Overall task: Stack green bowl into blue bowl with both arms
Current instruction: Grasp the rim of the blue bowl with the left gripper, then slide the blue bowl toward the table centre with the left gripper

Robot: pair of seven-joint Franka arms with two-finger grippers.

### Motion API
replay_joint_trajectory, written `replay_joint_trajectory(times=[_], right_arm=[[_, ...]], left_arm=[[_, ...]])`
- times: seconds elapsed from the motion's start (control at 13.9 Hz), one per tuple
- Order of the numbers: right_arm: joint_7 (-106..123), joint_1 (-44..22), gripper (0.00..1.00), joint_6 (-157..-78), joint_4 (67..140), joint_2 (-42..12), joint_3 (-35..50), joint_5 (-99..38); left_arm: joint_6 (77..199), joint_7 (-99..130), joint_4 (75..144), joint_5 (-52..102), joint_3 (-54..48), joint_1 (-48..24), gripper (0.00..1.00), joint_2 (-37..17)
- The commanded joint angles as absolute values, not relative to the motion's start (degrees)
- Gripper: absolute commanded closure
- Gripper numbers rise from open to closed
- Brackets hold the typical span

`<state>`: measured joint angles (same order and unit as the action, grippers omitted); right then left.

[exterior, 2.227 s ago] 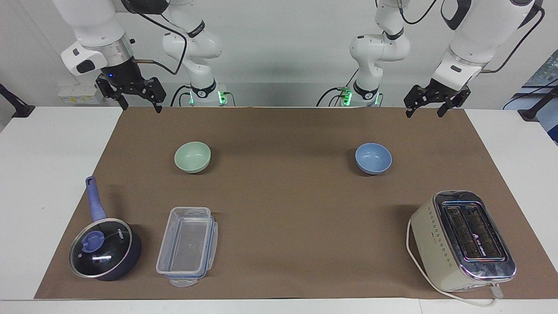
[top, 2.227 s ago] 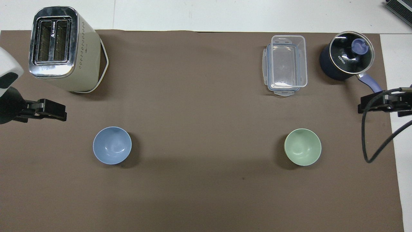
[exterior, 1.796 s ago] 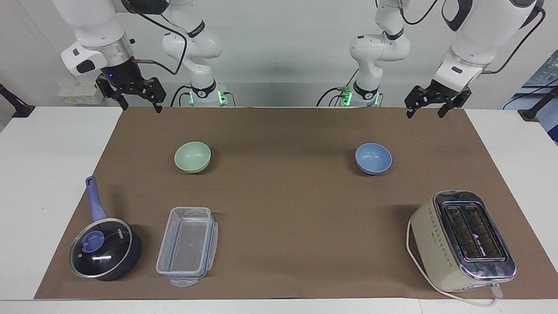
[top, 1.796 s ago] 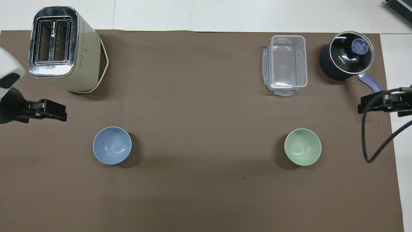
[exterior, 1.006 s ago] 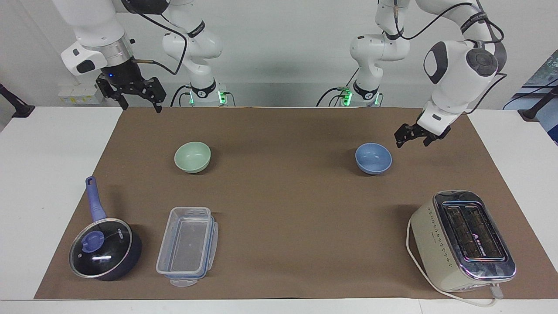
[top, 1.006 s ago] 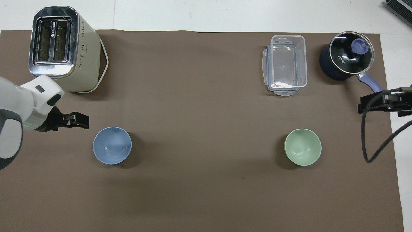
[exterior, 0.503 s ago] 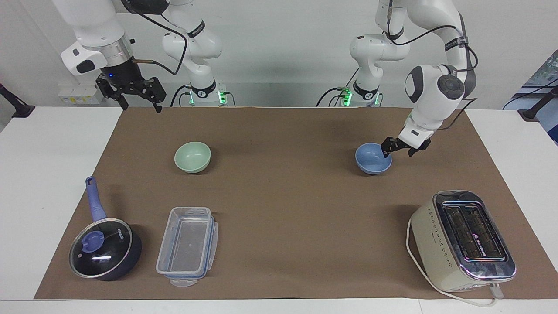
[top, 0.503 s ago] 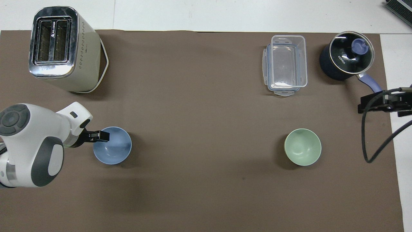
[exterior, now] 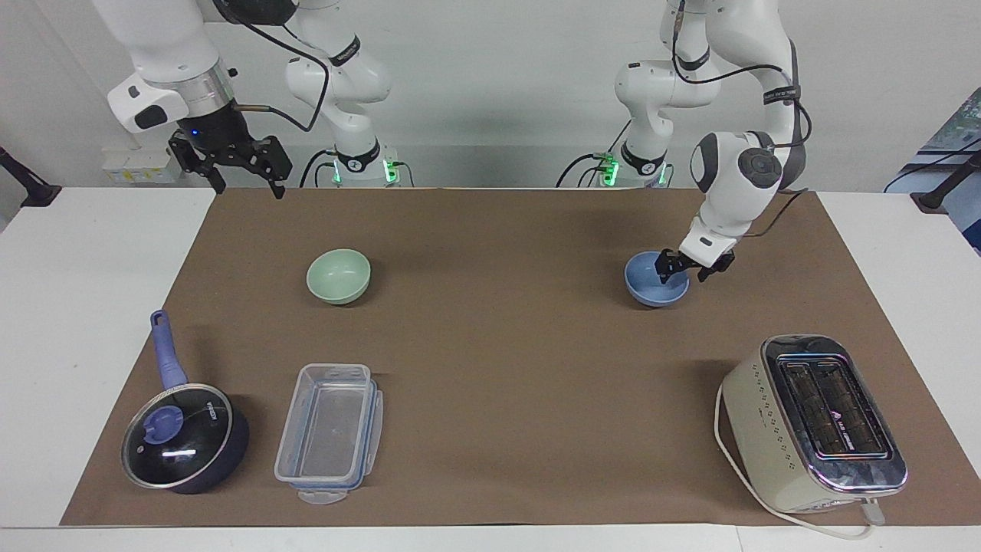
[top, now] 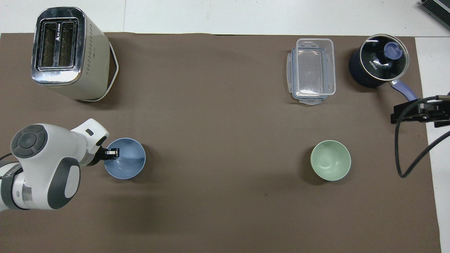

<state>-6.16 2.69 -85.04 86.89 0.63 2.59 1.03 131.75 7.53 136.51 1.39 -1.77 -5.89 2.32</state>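
Note:
The blue bowl [exterior: 651, 285] stands on the brown mat toward the left arm's end; it also shows in the overhead view [top: 126, 160]. My left gripper [exterior: 682, 274] is down at the bowl's rim, open, with one finger inside the bowl and the other outside it; it also shows in the overhead view [top: 111, 153]. The green bowl [exterior: 338, 276] stands alone toward the right arm's end, also seen from overhead [top: 330, 160]. My right gripper [exterior: 249, 186] waits open and empty, raised over the mat's edge by its base; it also shows in the overhead view [top: 420, 113].
A cream toaster [exterior: 812, 422] stands farther from the robots than the blue bowl. A clear plastic container [exterior: 329, 433] and a dark lidded saucepan with a blue handle [exterior: 184, 437] stand farther out than the green bowl. The brown mat [exterior: 498, 368] covers the table.
My left arm has swung down from beside its base to the blue bowl, and its fingers now straddle the rim. The bowl has shifted slightly. The right arm has not moved.

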Motion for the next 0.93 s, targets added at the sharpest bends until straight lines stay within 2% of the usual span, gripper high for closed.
replay_joint_trajectory(times=[0.0,0.36,0.57,0.86], right_arm=[[-7.4,3.2,0.0,-85.6,87.6,1.1,3.0,0.5],[-7.3,3.3,0.0,-85.6,87.6,1.1,3.0,0.5],[-7.3,3.3,0.0,-85.6,87.6,1.1,2.9,0.5],[-7.2,3.3,0.0,-85.6,87.6,1.1,2.9,0.5]], left_arm=[[132.0,8.7,136.7,1.1,-1.1,-6.9,1.0,3.2],[127.5,9.1,133.2,1.2,-1.8,-7.9,1.0,4.2],[128.9,14.0,133.2,1.3,-1.8,-13.2,1.0,4.2],[131.0,25.7,133.2,2.2,-1.8,-23.8,1.0,4.5]])
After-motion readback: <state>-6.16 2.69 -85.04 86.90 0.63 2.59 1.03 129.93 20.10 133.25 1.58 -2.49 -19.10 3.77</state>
